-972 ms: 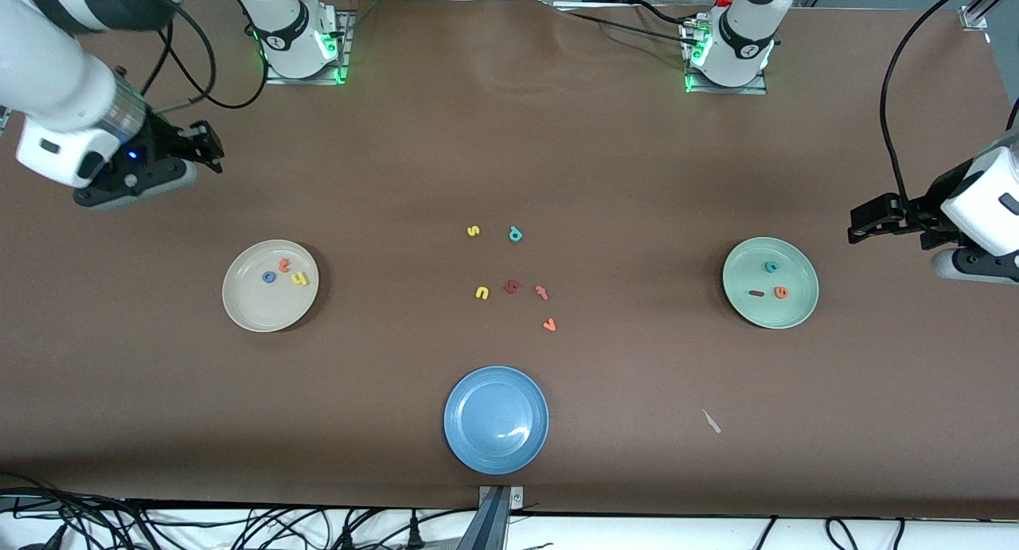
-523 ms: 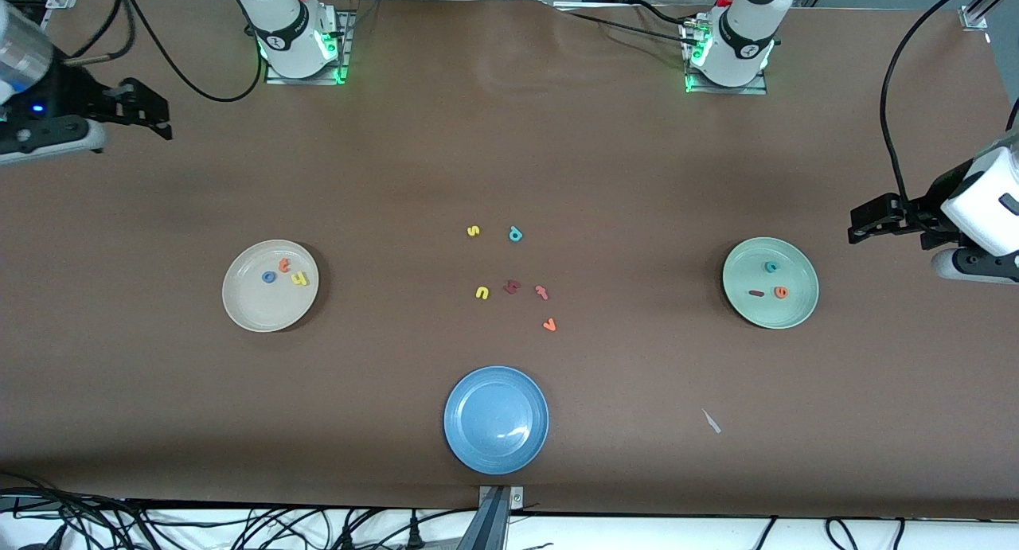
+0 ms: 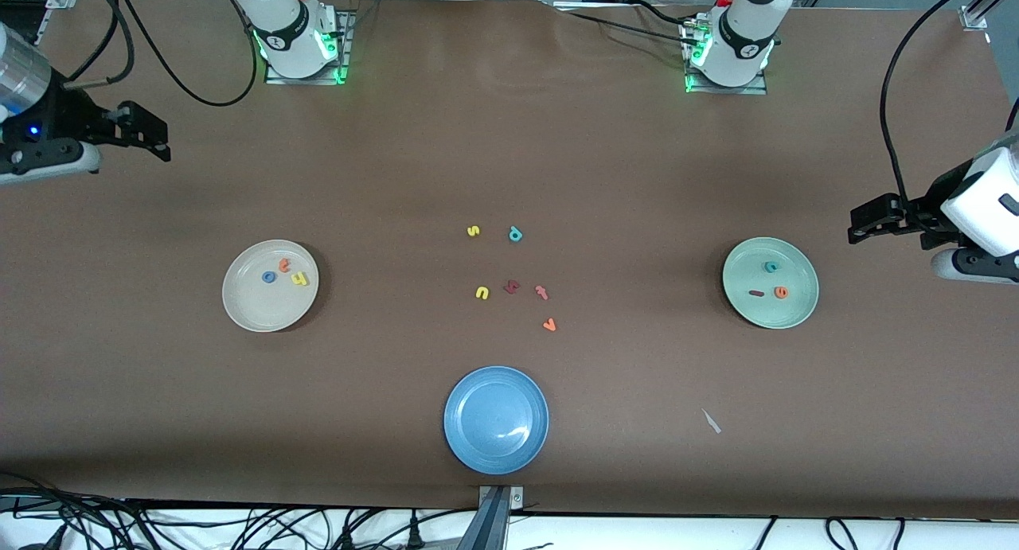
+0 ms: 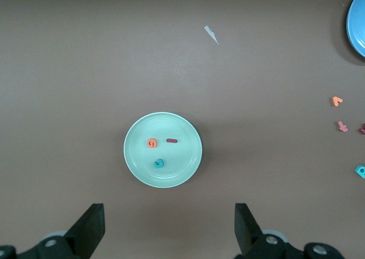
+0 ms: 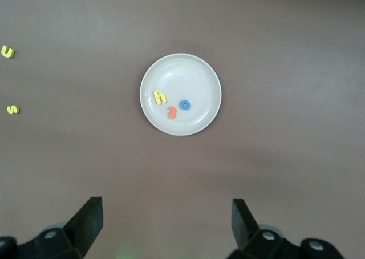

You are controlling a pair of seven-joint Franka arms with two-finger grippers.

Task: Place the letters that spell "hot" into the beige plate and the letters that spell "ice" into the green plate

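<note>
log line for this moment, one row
beige plate: h, o, t in | green plate: i, c, e in | left gripper: open, empty | right gripper: open, empty

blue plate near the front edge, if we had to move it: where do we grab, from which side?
Take the blue plate by its raised rim, one finger inside the lip and one outside, coming down from above. It lies flat and shallow, so nothing else offers a hold. Its rim farthest from the front camera is probably easiest for either arm; nothing lies in it.
</note>
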